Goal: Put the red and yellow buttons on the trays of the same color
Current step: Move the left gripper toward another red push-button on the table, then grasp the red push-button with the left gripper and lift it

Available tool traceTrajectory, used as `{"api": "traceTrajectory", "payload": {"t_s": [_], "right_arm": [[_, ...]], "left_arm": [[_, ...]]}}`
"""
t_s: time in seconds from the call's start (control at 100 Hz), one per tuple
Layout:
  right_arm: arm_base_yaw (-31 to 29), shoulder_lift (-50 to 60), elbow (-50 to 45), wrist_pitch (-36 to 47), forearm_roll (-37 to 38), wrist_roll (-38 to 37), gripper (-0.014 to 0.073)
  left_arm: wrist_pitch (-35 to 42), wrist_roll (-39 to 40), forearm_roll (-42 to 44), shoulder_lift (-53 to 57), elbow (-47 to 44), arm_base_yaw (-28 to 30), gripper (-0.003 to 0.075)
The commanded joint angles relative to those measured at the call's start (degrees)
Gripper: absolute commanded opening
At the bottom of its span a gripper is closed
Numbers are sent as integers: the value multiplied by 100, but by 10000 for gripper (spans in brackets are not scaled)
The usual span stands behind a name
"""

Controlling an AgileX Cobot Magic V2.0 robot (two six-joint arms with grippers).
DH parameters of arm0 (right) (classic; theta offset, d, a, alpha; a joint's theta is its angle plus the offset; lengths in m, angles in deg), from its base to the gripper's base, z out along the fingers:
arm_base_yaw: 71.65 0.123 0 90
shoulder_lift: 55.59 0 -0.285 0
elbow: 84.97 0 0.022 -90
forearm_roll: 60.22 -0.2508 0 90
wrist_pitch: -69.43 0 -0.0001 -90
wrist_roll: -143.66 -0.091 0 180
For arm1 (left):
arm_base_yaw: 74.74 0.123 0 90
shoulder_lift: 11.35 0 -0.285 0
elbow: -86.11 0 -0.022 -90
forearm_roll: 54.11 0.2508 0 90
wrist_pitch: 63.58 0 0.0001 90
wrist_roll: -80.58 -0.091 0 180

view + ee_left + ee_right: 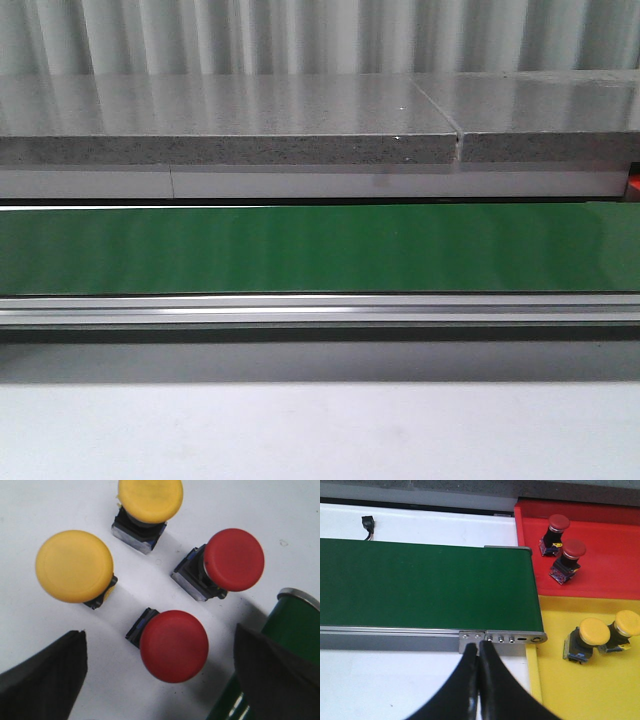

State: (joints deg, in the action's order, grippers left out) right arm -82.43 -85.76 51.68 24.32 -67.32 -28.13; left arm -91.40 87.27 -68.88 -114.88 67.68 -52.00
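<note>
Your left gripper (160, 675) stands open above two red buttons (173, 645) and two yellow buttons (74, 566) on the white table (40, 510); your right gripper (479, 652) is closed with nothing in it, beside the green belt (420, 585).

Red and yellow push buttons, matching trays and a green conveyor belt.

A plain dark green belt (320, 248) runs in a silver metal frame (320, 308), with a speckled grey slab (220, 148) behind and a white table (320, 435) in front. In the left wrist view, two yellow-capped buttons (74, 566) and two red-capped buttons (173, 645) stand on white (bases dark, with blue showing). Elsewhere, two red buttons (567, 557) sit on a red tray (610, 575), two yellow buttons (587, 637) on a yellow tray (585, 690). Gripper fingers (492, 690) are black.
</note>
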Motion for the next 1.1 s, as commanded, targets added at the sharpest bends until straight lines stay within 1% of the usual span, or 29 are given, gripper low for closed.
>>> {"api": "traceTrajectory", "payload": {"t_s": [0.0,0.18,0.4,0.49,0.54,0.61,0.68,0.85,0.89,1.09], "right_arm": [[-10,-15,129,362,24,55,-71],[-10,-15,129,362,24,55,-71],[-10,-15,129,362,24,55,-71],[-10,-15,129,362,24,55,-71],[-10,-15,129,362,24,55,-71],[-10,-15,129,362,24,55,-71],[-10,-15,129,362,24,55,-71],[-10,-15,129,362,24,55,-71],[-10,-15,129,362,24,55,-71],[-10,-15,129,362,24,55,-71]], "left_arm": [[213,36,-93,68,252,8,567],[177,36,-111,-217,397,8,567],[177,36,-121,-296,407,8,567],[177,36,-121,-306,407,8,550],[147,36,-121,-318,407,8,513],[105,36,-132,-318,407,8,431],[55,36,-132,-318,407,8,326],[-171,26,-143,-318,432,8,33],[-236,26,-143,-318,443,8,-20],[-760,-45,-143,-142,652,8,-20]]}}
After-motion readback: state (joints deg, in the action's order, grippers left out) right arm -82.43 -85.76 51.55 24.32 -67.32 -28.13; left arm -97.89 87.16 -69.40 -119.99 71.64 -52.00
